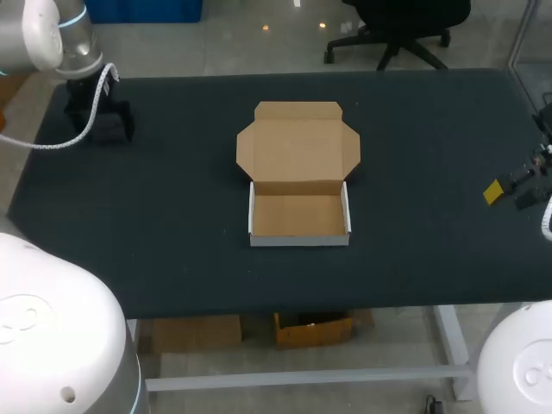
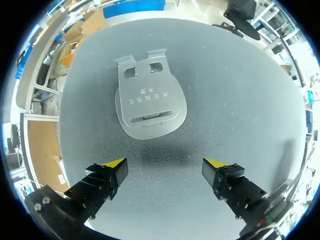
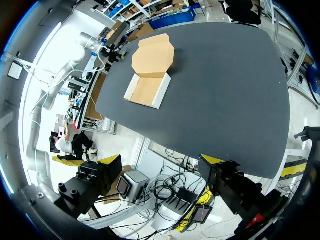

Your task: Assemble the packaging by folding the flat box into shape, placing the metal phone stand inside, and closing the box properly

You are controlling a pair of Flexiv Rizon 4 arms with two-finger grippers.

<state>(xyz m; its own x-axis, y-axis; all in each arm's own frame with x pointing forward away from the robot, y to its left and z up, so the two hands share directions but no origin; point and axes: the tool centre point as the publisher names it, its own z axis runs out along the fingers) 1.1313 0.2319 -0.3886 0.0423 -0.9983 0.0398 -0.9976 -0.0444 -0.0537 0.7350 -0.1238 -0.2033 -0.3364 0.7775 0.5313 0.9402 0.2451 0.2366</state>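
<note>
Status: the box [image 1: 299,235] is partly done. Its tray [image 1: 297,216] stands formed, low walls up, white outside, brown inside, and nothing lies in it. The lid [image 1: 297,142] hangs off the tray's far wall and lies open flat on the table [image 1: 172,224], side flaps spread, front tab not tucked. So the fold step looks approx. complete; loading and closing are not yet done. The phone stand [image 2: 150,102] is not in the box: per the left wrist view it lies flat on the table, grey metal, folded down. It doesn't show in the head view. I judge it is hidden under my left arm, which sits well apart from the box, to its far left. Left gripper [image 2: 165,163]: fingers spread wide, nothing betw. them, no contact w/ anything. It hangs above the table w/ the stand just ahead of the fingertips, not between them. Right gripper [image 3: 162,160]: also wide open and empty. It is well apart from the box on its right, high over the right part of the table, w/ the box far ahead of it in its own wrist view. Remaining, in my judgement: pick up the stand, carry it to the box, set it in the tray, swing the lid over, tuck flaps and tab. Risk noted: the stand lies flat w/ a thin edge, so the grasp may need care.
</note>
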